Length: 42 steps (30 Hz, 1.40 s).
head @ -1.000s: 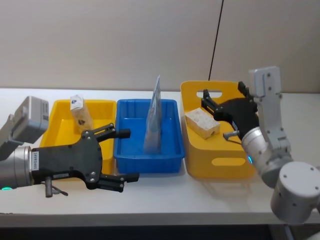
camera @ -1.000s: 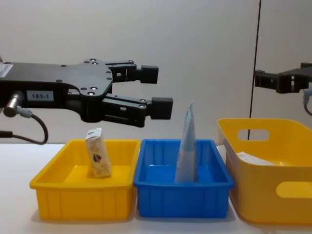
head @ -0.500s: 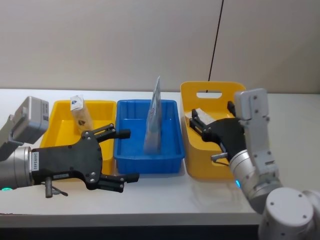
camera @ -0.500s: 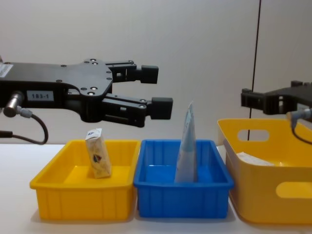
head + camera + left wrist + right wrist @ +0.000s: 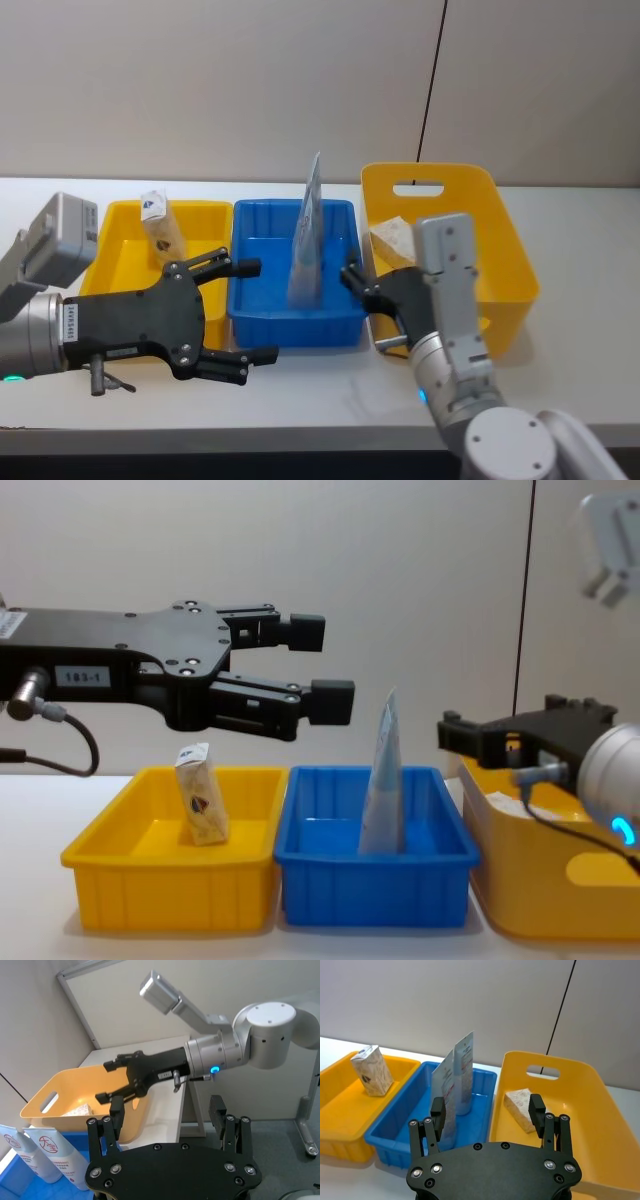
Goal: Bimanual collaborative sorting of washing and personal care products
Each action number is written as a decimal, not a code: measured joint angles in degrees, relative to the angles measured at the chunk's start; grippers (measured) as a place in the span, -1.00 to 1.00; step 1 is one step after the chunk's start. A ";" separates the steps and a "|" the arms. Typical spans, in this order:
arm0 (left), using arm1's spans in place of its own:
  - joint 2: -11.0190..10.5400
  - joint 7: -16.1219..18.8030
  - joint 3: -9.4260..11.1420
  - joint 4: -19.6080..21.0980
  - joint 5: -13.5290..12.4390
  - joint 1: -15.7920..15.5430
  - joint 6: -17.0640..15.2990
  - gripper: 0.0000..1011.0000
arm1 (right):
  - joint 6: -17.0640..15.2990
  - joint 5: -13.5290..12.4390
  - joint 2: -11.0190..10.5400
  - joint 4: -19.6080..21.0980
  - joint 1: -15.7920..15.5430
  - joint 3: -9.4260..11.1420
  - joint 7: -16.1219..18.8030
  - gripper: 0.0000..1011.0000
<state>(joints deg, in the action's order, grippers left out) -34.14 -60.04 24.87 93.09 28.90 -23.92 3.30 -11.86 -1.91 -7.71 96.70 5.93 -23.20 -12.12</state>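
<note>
Two tall pale-blue and white tubes stand upright in the blue bin (image 5: 262, 318). A small beige packet (image 5: 157, 225) leans in the low yellow bin (image 5: 115, 262). The white rectangular pack (image 5: 391, 238) lies inside the tall yellow basket (image 5: 505, 260). My left gripper (image 5: 240, 310) hovers open in front of the low yellow bin and the blue bin, holding nothing. My right gripper (image 5: 360, 295) is open and empty at the front, by the seam between the blue bin and the basket. The right wrist view looks past its open fingers (image 5: 438, 1110) at tubes (image 5: 455, 1080), pack (image 5: 520, 1102) and packet (image 5: 372, 1077).
The three containers stand in a row on the white table (image 5: 330, 390), close to a grey wall. A dark seam (image 5: 430, 80) runs down the wall behind the basket. In the chest view my left gripper (image 5: 330, 665) hangs well above the bins and my right gripper (image 5: 448, 735) is at basket-rim height.
My right arm has swung from above the yellow basket leftward and toward the table's front, beside the blue bin. The left arm and all the products have stayed put.
</note>
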 joint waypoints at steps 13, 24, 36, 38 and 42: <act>0.00 0.00 0.00 0.00 0.00 0.00 0.00 0.98 | 1.05 3.76 4.08 -7.04 2.45 -2.11 -3.52 0.98; 0.00 0.00 0.00 0.00 0.00 0.00 0.00 0.98 | 1.89 6.04 6.43 -13.15 5.54 -2.18 -5.79 0.99; 0.00 0.00 0.00 0.00 0.00 0.00 0.00 0.98 | 2.97 7.67 8.10 -18.29 8.78 -1.87 -6.94 0.98; 0.00 0.00 0.00 0.00 0.00 0.00 0.00 0.98 | 3.10 7.87 8.28 -18.79 9.14 -1.82 -7.03 0.99; 0.00 0.00 0.00 0.00 0.00 0.00 0.00 0.98 | 3.22 8.06 8.49 -19.41 9.52 -1.77 -7.12 0.99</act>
<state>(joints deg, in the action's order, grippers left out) -34.14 -60.04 24.87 93.09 28.90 -23.92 3.30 -8.64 6.15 0.78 77.29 15.45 -24.98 -19.24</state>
